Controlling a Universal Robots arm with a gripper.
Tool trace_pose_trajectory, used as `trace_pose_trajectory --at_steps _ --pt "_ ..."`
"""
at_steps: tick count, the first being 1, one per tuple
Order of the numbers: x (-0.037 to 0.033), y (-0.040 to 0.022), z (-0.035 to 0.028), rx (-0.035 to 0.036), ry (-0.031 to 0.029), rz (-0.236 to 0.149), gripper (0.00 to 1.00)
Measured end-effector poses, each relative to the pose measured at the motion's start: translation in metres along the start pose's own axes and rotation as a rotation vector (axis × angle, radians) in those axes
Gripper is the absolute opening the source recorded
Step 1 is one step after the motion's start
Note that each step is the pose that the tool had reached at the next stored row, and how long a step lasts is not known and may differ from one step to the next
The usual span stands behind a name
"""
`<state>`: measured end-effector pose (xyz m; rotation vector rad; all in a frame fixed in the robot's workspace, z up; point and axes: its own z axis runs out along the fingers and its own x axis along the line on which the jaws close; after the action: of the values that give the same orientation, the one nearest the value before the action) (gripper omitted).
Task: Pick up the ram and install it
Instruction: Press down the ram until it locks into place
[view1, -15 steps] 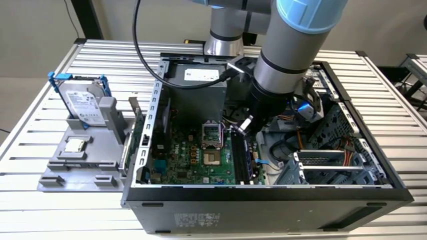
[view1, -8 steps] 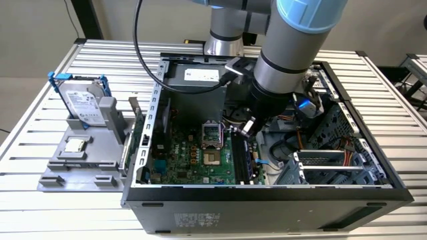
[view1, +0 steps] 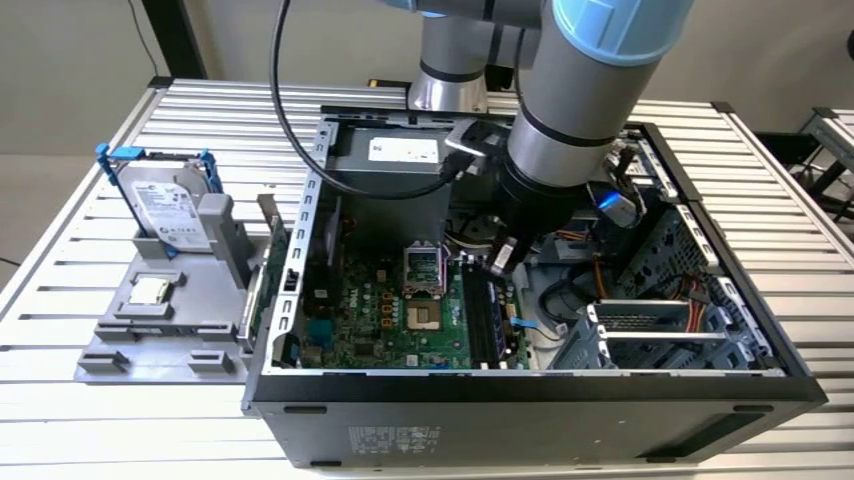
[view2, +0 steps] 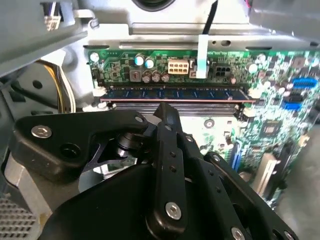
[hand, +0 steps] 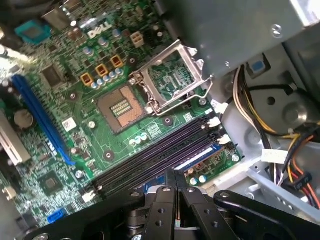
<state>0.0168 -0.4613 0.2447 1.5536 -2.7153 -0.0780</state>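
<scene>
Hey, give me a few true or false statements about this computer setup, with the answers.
1. The ram stands in a memory slot on the motherboard. True.
2. The hard drive lies inside the computer case. False: it stands in the gray holder outside the case, at the exterior view's left.
3. The CPU socket has its cover swung open. True.
4. The gripper hangs over the gray holder. False: it is inside the case, shut, just above the memory slots.

long dark blue-green ram stick with black chips (view2: 172, 94) | stood on edge | seated in motherboard slot
</scene>
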Motion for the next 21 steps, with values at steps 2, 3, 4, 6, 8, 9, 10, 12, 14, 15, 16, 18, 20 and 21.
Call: trace_pose_trajectory --at_steps 2,3,4,6,8,9,10,12,14,15,16,18,20,21 --pt "0.0 0.0 0.0 0.0016 0.0004 -0.036 0.0" --pt "0.0 0.0 0.0 0.0018 0.001 -0.053 0.0" --pt "0.0 0.0 0.0 0.0017 0.0017 -0.068 0.0" --pt "0.0 0.0001 0.0 0.0012 0.0032 -0.101 0.0" --pt "0.0 0.0001 0.0 0.001 0.0048 -0.138 0.0" --pt "0.0 0.0 0.0 0.0013 0.0054 -0.156 0.0" --pt "-0.0001 -0.0001 0.0 0.002 0.0058 -0.174 0.0" --pt "0.0 -0.0001 0.0 0.0033 0.0065 -0.21 0.0" --pt "0.0 0.0 0.0 0.0041 0.0076 -0.246 0.0" --pt "0.0 0.0 0.0 0.004 0.0084 -0.266 0.0" --pt "0.0 0.0 0.0 0.0037 0.0091 -0.283 0.0" --pt "0.0 0.0001 0.0 0.0031 0.0109 -0.32 0.0" --pt "0.0 0.0 0.0 0.0025 0.0126 -0.357 0.0" --pt "0.0 0.0 0.0 0.0022 0.0134 -0.375 0.0"
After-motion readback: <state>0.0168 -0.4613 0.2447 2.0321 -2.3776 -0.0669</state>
